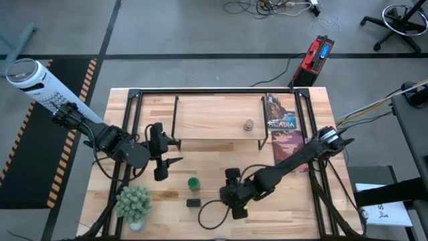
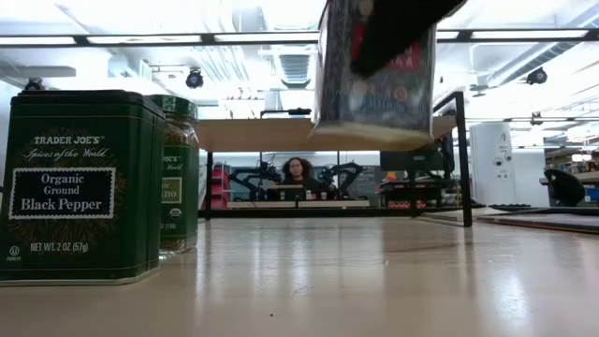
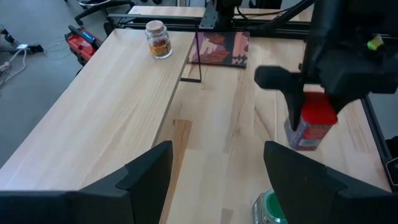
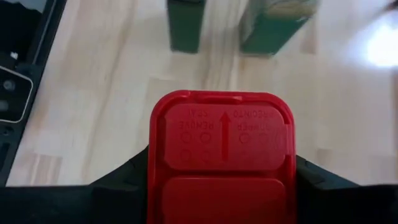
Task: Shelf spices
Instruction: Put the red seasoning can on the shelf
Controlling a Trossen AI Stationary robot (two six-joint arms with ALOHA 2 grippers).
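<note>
A: Right claw [image 1: 235,201] status?
B: Clamped on the red tin [image 4: 221,149], one finger on each side of the red lid. In the low view the tin [image 2: 374,70] hangs off the surface [image 1: 214,110], clear air under it.

A: What's nearest to it?
B: Just past the claw, on the surface: black pepper tin [image 1: 193,202], and beside that the green-capped jar [image 1: 193,183]. Both upright, close together. The low view shows the tin [image 2: 80,187] in front, with the jar [image 2: 178,173] just behind it.

A: Left claw?
B: Left claw [image 1: 160,155] is on the far side of the green jar from the right claw, hovering, fingers spread apart, gripping nothing. Its wrist camera looks between its fingers at the right claw holding the red tin [image 3: 311,124].

A: Farther out?
B: Shelf [image 1: 221,120] is beyond both claws, toward the back of the surface. The round tan jar [image 1: 248,125] stands upright on the shelf board, well apart from the right claw. A book [image 1: 281,130] lies beside the shelf's end.
</note>
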